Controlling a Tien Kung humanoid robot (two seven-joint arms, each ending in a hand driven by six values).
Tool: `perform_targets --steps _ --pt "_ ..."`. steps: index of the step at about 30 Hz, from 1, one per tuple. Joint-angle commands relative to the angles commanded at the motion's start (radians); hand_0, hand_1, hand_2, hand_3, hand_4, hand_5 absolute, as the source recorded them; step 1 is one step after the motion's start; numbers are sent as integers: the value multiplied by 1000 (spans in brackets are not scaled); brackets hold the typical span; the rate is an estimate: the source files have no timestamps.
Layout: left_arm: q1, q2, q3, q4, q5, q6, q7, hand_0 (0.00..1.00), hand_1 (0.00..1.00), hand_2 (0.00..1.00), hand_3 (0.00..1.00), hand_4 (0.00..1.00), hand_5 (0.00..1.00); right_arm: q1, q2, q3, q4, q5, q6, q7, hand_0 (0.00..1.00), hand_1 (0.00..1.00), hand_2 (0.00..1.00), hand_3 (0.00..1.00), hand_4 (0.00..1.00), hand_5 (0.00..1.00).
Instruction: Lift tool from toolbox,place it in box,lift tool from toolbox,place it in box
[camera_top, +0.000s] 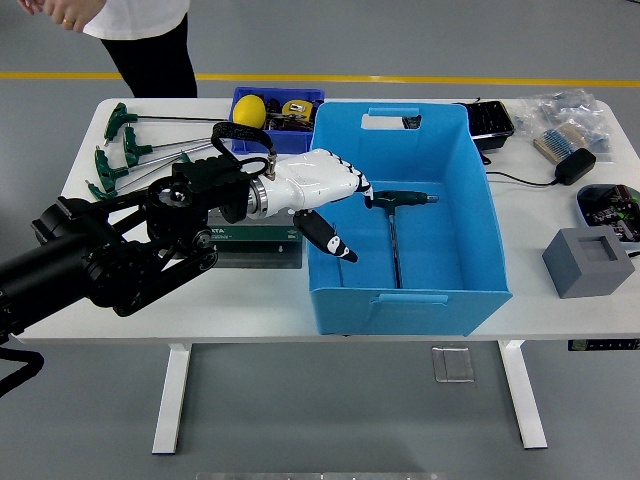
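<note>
One white five-fingered left hand is seen at the centre of the frame, carried on a black arm that enters from the lower left. Its fingers are extended and loosely spread over the left rim of the large blue plastic box, and nothing is held in them; the thumb hangs down just inside the box wall. The right hand is not shown.

To the right of the fingertips, a green-handled T-shaped hex key lies flat on the box floor, its handle close to the fingers and its steel shaft pointing towards the bottom of the frame. One tool is thus judged to be delivered, with the hand emptied above the box so that the drop lands inside.

Left of the box, partly hidden beneath the arm, the green-and-grey tool holder rests on the white bench. Further green-handled T-keys are laid out at the upper left of the bench, where the second pick would probably be made. A person stands at the upper left, touching nothing on the bench.
</note>
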Motion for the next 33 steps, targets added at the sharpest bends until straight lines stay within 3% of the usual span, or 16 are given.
perform_targets --steps 2,7,11,15,19,20,21,25,26,31,33 --pt "15 6 -35 -10 6 4 3 834 916 975 781 998 697 0 1 5 0 -1 0 1 652 657 772 802 998 975" --pt "70 18 -140 -49 18 17 16 834 916 975 781 998 697 0 3 6 0 3 0 2 652 657 772 802 998 975" --pt "141 14 -270 -88 19 34 29 839 912 976 795 998 698 -1 5 8 0 5 -1 2 652 656 772 802 998 975" --pt "236 -6 -427 -133 -25 83 40 828 894 942 791 998 701 -2 6 11 0 7 -2 4 652 656 772 802 998 974" --pt "338 -34 -581 -172 -135 140 52 828 894 942 791 998 701 -1 8 11 0 13 -3 8 652 656 772 802 998 974" --pt "369 -46 -623 -186 -173 160 57 779 826 873 776 998 714 -1 8 11 0 15 -4 9 652 656 772 802 998 974" --pt "395 -55 -657 -195 -207 174 60 779 826 873 776 998 714 -1 9 11 0 17 -4 10 652 656 772 802 998 974" --pt "498 -88 -796 -226 -375 197 69 779 826 873 776 998 714 0 10 9 0 23 -6 12 652 656 772 802 998 974" --pt "515 -93 -815 -231 -408 198 71 748 784 841 766 998 715 0 10 8 0 25 -6 13 651 656 772 802 998 974" --pt "620 -131 -891 -244 -616 198 87 748 784 841 766 998 715 -1 13 9 0 30 -7 16 651 656 772 802 998 974" --pt "657 -150 -918 -244 -700 189 93 742 775 827 763 998 766 -2 14 9 0 31 -7 16 650 655 772 802 998 974"
